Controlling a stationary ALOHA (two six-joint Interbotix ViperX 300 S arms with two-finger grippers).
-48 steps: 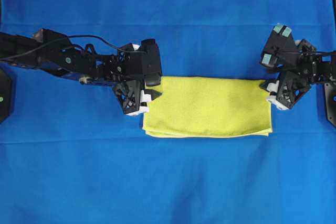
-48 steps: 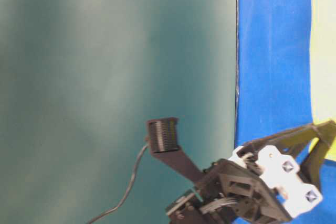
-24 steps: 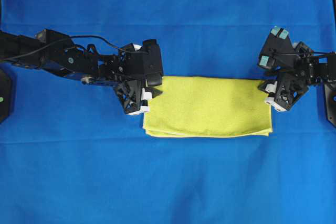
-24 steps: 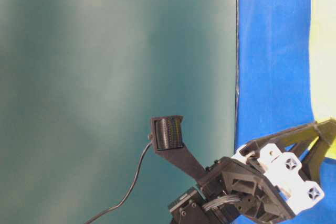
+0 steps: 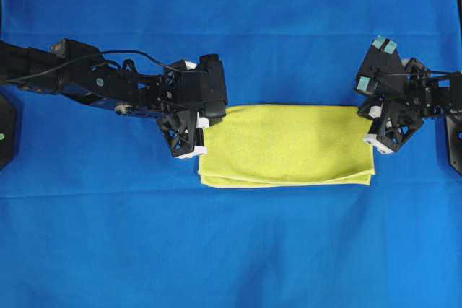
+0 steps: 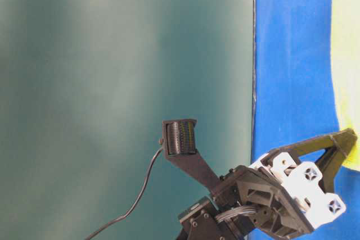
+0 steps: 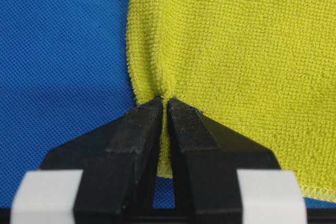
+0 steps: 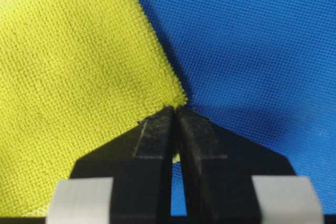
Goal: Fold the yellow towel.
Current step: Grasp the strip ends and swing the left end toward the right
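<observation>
- Yellow towel lies on the blue cloth covering the surface, mid-scene, folded into a wide strip, layered edges along the near side.
- We judge it light, soft and limp: it will sag and drape, so hold it by the corners and keep both ends level.
- Left gripper: jaws pinched together on the towel's left end, fabric bunched between them.
- Right gripper: jaws closed on the right far corner.
- Fuzzy yellow-green weave, paler stitched hem.
</observation>
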